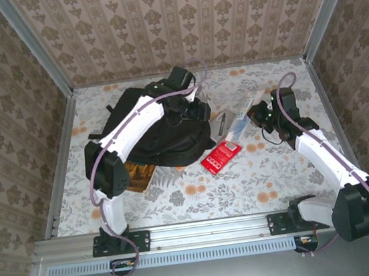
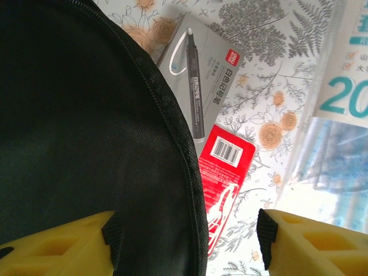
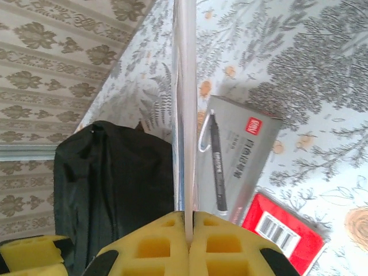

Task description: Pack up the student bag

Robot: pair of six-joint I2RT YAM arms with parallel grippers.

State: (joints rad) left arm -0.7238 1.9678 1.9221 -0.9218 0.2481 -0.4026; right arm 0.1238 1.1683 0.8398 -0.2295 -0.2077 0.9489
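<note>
Wallpapered walls (image 1: 190, 16) are enclosing a floral table (image 1: 244, 184), where the student bag (image 1: 164, 140) is lying flat at the far left-centre. Its long axis is running roughly left to right, though which end is its top I cannot tell. Over its right edge the left gripper (image 2: 188, 230) is hovering with jaws apart, gripping nothing, while the right gripper (image 3: 188, 221) is pinching a clear plastic sleeve (image 3: 185, 115) edge-on just right of the bag, and a grey pen pack (image 2: 201, 75) and smaller red box (image 2: 227, 178) are lying beside the bag's edge.
</note>
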